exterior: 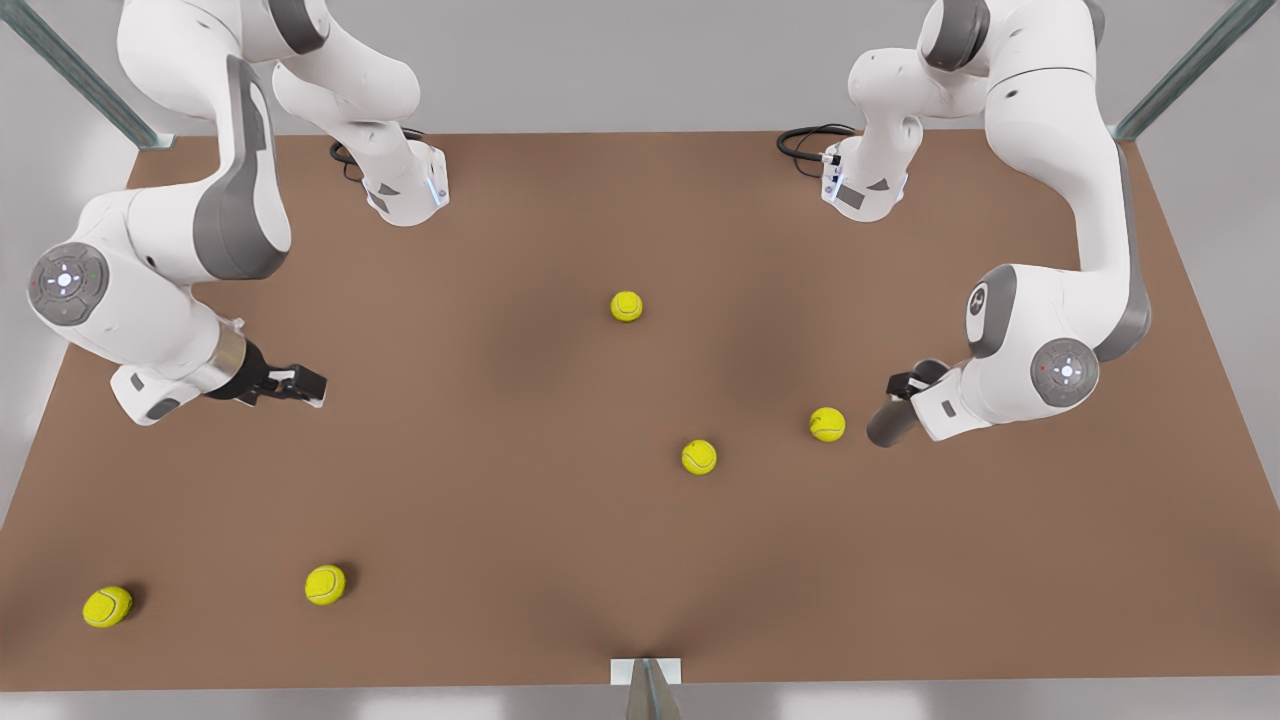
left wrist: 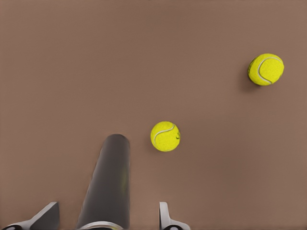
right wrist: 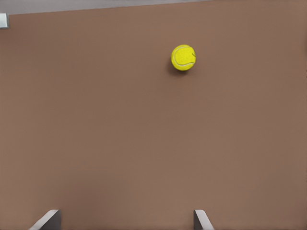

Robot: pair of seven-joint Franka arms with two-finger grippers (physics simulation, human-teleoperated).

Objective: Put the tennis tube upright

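The tennis tube (left wrist: 109,182) is a slim dark grey cylinder, not upright, its far end pointing past a tennis ball (left wrist: 165,136) beside it. My left gripper (left wrist: 106,213) straddles its near end, open, with a gap between each finger and the tube. In the front view this gripper (exterior: 908,384) is at the right, and the tube's end (exterior: 890,424) pokes out from under the wrist, the remainder hidden. My right gripper (exterior: 300,385) waits at the front view's left, open (right wrist: 124,223) over bare table.
Several yellow-green tennis balls lie on the brown table (exterior: 500,500): one (exterior: 827,424) close beside the tube's end, others at the middle (exterior: 699,457), farther back (exterior: 626,306) and near the front left (exterior: 325,584). The arm bases stand at the back edge.
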